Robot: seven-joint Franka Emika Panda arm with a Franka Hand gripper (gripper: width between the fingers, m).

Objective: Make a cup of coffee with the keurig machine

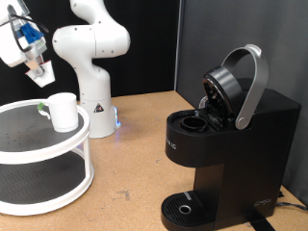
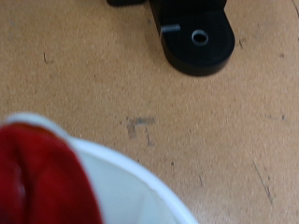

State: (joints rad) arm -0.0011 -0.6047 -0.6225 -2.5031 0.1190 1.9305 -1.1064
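The black keurig machine (image 1: 226,144) stands at the exterior view's right with its silver-handled lid (image 1: 245,82) raised and the pod chamber open. Its round drip tray (image 1: 185,207) is bare; the tray also shows in the wrist view (image 2: 196,42). The white cup (image 1: 64,111) stands upright on the top tier of a white round shelf (image 1: 29,144) at the left. My gripper (image 1: 38,72) is high above the shelf, up and left of the cup. It is shut on a small white pod with a red top (image 2: 42,177), which fills the near part of the wrist view.
The white robot base (image 1: 91,91) stands behind the shelf with a blue light at its foot. Brown tabletop (image 1: 135,164) lies between the shelf and the machine. A black backdrop closes the far side.
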